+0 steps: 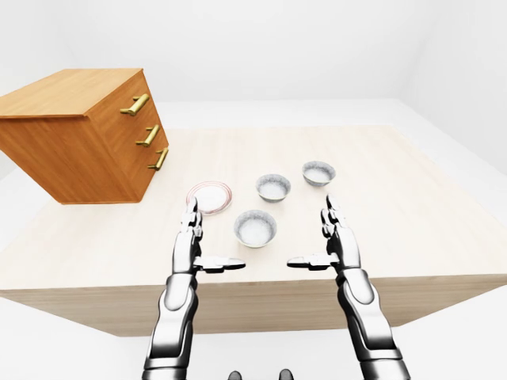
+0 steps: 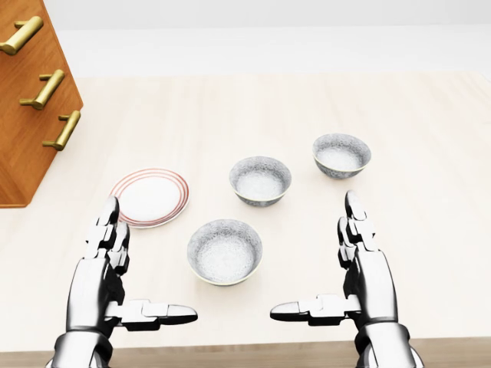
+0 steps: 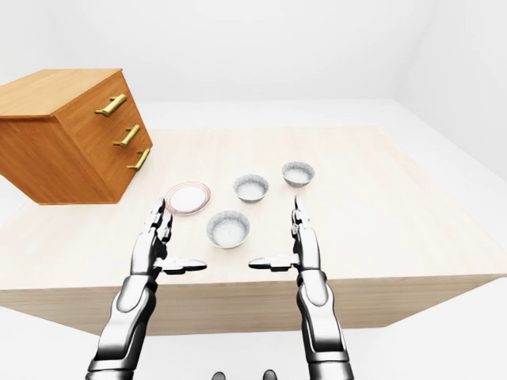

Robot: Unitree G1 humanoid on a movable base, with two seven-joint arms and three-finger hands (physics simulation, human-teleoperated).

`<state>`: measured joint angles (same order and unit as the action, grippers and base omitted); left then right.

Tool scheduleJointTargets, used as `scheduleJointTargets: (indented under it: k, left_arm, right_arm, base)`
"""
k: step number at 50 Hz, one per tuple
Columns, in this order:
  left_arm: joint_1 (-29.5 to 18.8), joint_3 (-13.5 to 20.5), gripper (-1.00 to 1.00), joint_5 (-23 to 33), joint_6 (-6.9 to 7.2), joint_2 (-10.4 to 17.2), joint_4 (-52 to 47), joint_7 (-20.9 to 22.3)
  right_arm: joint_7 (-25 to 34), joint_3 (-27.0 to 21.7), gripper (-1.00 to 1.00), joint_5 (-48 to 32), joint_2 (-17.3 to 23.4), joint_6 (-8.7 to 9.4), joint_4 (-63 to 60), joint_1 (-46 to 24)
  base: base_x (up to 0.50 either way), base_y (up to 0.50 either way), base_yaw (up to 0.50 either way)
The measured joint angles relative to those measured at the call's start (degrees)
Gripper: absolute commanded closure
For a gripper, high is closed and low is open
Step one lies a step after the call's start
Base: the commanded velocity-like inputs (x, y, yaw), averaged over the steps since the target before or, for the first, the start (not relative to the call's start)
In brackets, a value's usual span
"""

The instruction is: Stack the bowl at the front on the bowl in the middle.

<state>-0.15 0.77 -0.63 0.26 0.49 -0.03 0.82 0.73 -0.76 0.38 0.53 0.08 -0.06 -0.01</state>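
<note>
Three grey bowls stand on the pale wooden table [image 2: 430, 230]. The nearest bowl [image 2: 225, 251] sits low in the head view, between my two hands. The middle bowl [image 2: 260, 181] is above it and slightly right; the third bowl [image 2: 341, 155] lies further up and right. My left hand [image 2: 142, 272] hovers to the left of the nearest bowl, fingers straight up and thumb pointing inward, open and holding nothing. My right hand [image 2: 322, 264] mirrors it on the bowl's right side, also open. Neither hand touches a bowl.
A white plate with red rings [image 2: 149, 197] lies left of the bowls, just above my left hand. A wooden drawer chest with brass handles [image 1: 87, 131] stands on the table's upper left. The table's near edge [image 1: 253, 297] runs under my forearms.
</note>
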Motion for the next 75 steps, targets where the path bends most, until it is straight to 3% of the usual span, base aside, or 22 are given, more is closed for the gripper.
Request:
scheduleJointTargets:
  k: [5,12,15,28,59,75]
  left_arm:
    - [-0.6,0.8,-1.00,-0.9,1.00,0.4,-0.2,0.7]
    - [-4.1,2.7,-1.00,-2.4,4.74,1.8,-0.8,1.5]
    - [-6.5,3.6,-1.00,-3.0,4.74,2.6,-1.0,1.5]
    - [-11.7,5.2,-1.00,-4.2,4.74,4.3,-2.4,1.4]
    - [-12.8,5.7,-1.00,-4.7,4.74,4.6,-2.5,1.2]
    - [-12.6,5.7,-1.00,-4.8,4.74,4.5,-2.5,1.0]
  right_arm:
    - [0.3,-0.5,-1.00,-0.6,0.4,0.79,-0.1,-0.3]
    - [-0.1,-1.5,-1.00,-1.3,1.0,3.78,-1.2,-2.5]
    - [-0.4,-2.0,-1.00,-1.3,1.3,4.92,-1.6,-4.0]
    - [-0.8,-2.1,-1.00,-2.3,1.8,4.92,-2.9,-7.1]
    - [1.5,-0.9,-1.00,-5.0,1.6,4.92,-2.1,-6.9]
    - [2.2,-0.4,-1.00,-7.7,1.8,4.35,-1.0,-6.3]
  base:
    - [0.00,0.00,0.00]
    - [0.00,0.00,0.00]
    - [0.00,0.00,0.00]
    - [0.01,-0.01,0.00]
    - [0.38,-0.15,0.00]
    - [0.01,0.00,0.00]
